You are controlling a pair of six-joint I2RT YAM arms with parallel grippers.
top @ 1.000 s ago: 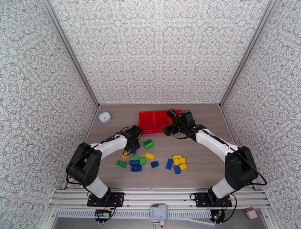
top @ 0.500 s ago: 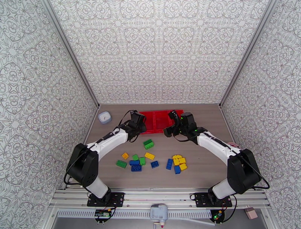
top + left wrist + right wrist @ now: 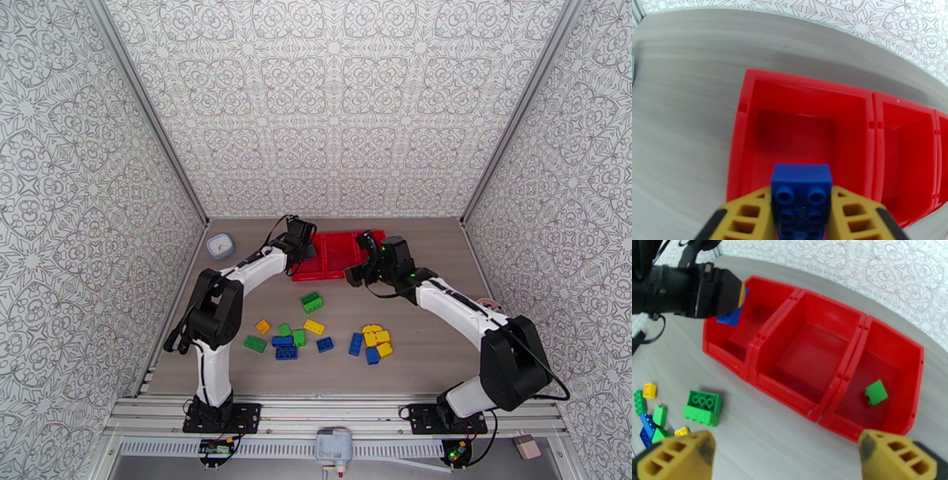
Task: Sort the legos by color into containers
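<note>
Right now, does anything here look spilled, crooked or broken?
Nothing stands out. The red tray sits flat and intact, one green brick lies in its right compartment, the left gripper holds a blue brick over the left one, and the scattered bricks await sorting.

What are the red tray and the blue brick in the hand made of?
The red tray looks like hard plastic with a glossy finish: its walls are smooth, molded and slightly shiny. The blue brick, gripped by the left hand, is probably plastic too, going by its crisp molded studs and even, faintly shiny color.
</note>
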